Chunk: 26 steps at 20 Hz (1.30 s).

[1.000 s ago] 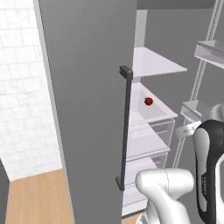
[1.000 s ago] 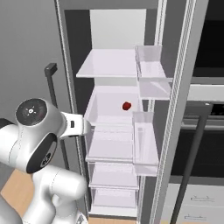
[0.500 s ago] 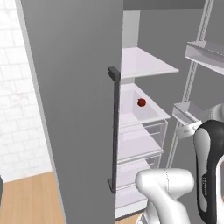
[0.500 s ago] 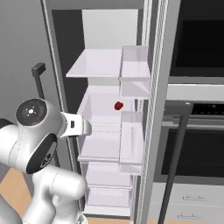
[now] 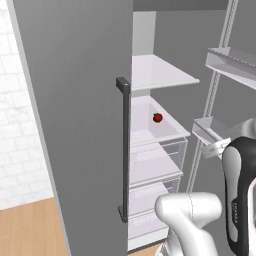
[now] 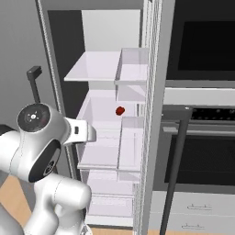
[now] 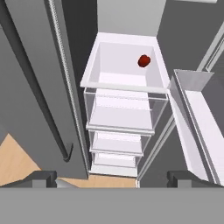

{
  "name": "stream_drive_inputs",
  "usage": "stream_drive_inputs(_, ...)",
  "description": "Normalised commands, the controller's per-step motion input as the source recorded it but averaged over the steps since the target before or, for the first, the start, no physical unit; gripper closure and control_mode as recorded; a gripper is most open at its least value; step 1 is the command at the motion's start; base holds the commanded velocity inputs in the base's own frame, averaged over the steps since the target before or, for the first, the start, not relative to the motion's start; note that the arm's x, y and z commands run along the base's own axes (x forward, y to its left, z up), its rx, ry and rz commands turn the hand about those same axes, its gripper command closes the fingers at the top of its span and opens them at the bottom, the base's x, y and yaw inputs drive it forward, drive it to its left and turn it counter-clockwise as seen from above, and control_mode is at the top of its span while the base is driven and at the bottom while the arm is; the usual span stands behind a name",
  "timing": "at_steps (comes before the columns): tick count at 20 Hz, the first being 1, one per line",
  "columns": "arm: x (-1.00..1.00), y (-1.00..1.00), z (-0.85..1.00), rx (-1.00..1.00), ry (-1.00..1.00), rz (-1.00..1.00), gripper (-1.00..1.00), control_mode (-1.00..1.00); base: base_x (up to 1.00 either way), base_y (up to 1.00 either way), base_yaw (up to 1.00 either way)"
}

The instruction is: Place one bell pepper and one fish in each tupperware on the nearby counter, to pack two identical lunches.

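One bell pepper (image 7: 144, 61) visible, on fridge shelf (image 7: 124, 78) well ahead of claw (image 7: 112, 178), slightly right. Claw spread wide, empty. Advice: advance between fridge doors, centre fingers over pepper before closing.

The bell pepper (image 5: 157, 117) (image 6: 120, 110) (image 7: 144, 61) was glossy red. The fridge shelves (image 5: 160, 75) (image 6: 94, 73) and drawers (image 7: 120, 118) were white to translucent pale grey. The fridge door (image 5: 75, 110) was plain mid-grey, with a dark grey handle (image 5: 123, 150). The wall tiles (image 5: 17, 125) were white. The floor (image 5: 30, 227) was light-brown wood-grained. The oven fronts (image 6: 204, 46) were black with grey trim.
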Motion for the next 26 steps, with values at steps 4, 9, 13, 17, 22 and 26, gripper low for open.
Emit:
stream_drive_inputs(4, 0.3, 0.18, -0.03, -0.01, 0.0, -0.03, -1.0, -1.0, 0.0, 0.0, 0.0)
stream_drive_inputs(9, 0.71, 0.5, -0.18, 0.0, 0.0, -0.1, -1.0, -1.0, 0.0, 0.0, 0.0)
stream_drive_inputs(13, 0.62, 0.19, 0.0, 0.04, 0.0, -0.12, -1.0, -1.0, 0.0, 0.0, 0.0)
stream_drive_inputs(17, 0.19, -0.09, 0.0, 0.16, 0.0, -0.13, -1.0, -1.0, 0.0, 0.0, 0.0)
stream_drive_inputs(22, 0.1, -0.23, -0.05, 0.15, 0.0, -0.07, -1.0, -1.0, 0.0, 0.0, 0.0)
stream_drive_inputs(26, 0.32, 0.0, -0.07, 0.0, 0.0, 0.0, -1.0, -1.0, 0.0, 0.0, 0.0)
